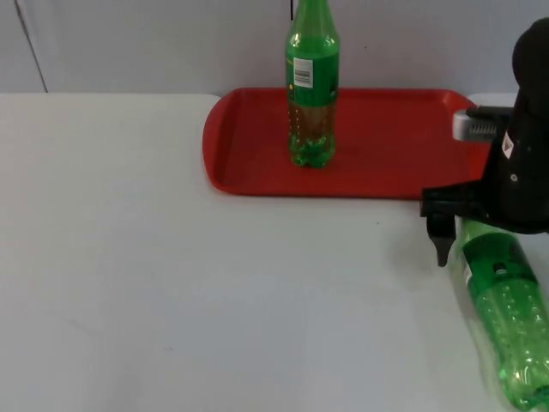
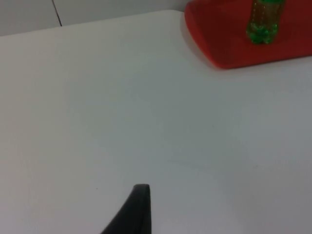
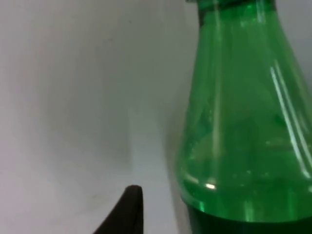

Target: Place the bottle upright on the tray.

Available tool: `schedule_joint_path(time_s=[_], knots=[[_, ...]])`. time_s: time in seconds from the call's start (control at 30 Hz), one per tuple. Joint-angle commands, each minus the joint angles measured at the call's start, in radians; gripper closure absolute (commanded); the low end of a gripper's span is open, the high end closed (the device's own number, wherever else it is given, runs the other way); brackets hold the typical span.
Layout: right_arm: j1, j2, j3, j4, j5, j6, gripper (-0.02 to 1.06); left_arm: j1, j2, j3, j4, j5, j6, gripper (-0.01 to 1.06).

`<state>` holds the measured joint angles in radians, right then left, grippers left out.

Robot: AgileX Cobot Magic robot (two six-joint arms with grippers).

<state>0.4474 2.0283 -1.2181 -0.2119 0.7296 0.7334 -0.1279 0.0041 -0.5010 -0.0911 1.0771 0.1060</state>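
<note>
A green bottle [image 1: 506, 318] lies on its side on the white table at the front right, its neck pointing towards the red tray [image 1: 395, 146]. My right gripper [image 1: 491, 245] is open and reaches down over the bottle's neck end; one fingertip [image 1: 442, 251] stands just left of it, not touching. The right wrist view shows the bottle's shoulder [image 3: 243, 122] close by, with a gap to the fingertip [image 3: 129, 209]. A second green bottle [image 1: 310, 86] stands upright on the tray. My left gripper [image 2: 139, 214] waits over bare table, left of the tray [image 2: 229, 44].
The tray lies at the back of the table against the grey wall [image 1: 129, 43], with red floor free to the right of the standing bottle [image 2: 263, 22]. White table [image 1: 171, 257] stretches wide to the left and front.
</note>
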Motion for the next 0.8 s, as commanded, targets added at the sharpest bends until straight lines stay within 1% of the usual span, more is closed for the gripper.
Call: schedule_joint_path(time_s=[0.0, 0.37, 0.53, 0.6, 0.63, 0.67, 0.7, 0.77], knots=[[0.001, 0.005, 0.020, 0.013, -0.033, 0.007, 0.01, 0.001, -0.004, 0.005, 0.002, -0.001, -0.007, 0.00], [-0.006, 0.079, 0.026, 0.016, -0.058, -0.001, 0.01, 0.001, -0.004, 0.005, 0.002, -0.001, -0.007, 0.00], [-0.011, 0.084, 0.026, 0.021, -0.073, -0.008, 0.05, 0.001, -0.004, 0.005, 0.002, -0.001, -0.007, 0.00], [-0.011, 0.084, 0.026, 0.035, -0.076, -0.008, 0.09, 0.001, -0.004, 0.005, 0.002, -0.001, -0.007, 0.00], [-0.011, 0.084, 0.026, 0.036, -0.076, -0.008, 0.17, 0.001, -0.004, 0.005, 0.002, -0.001, -0.007, 0.00], [-0.011, 0.084, 0.026, 0.036, -0.076, -0.008, 0.17, 0.001, -0.004, 0.005, 0.002, -0.001, -0.007, 0.00], [-0.011, 0.084, 0.026, 0.036, -0.074, -0.008, 0.24, 0.001, -0.004, 0.005, 0.002, -0.001, -0.007, 0.00], [-0.011, 0.084, 0.026, 0.036, -0.064, -0.008, 0.45, 0.001, -0.004, 0.005, 0.002, -0.001, -0.007, 0.00]])
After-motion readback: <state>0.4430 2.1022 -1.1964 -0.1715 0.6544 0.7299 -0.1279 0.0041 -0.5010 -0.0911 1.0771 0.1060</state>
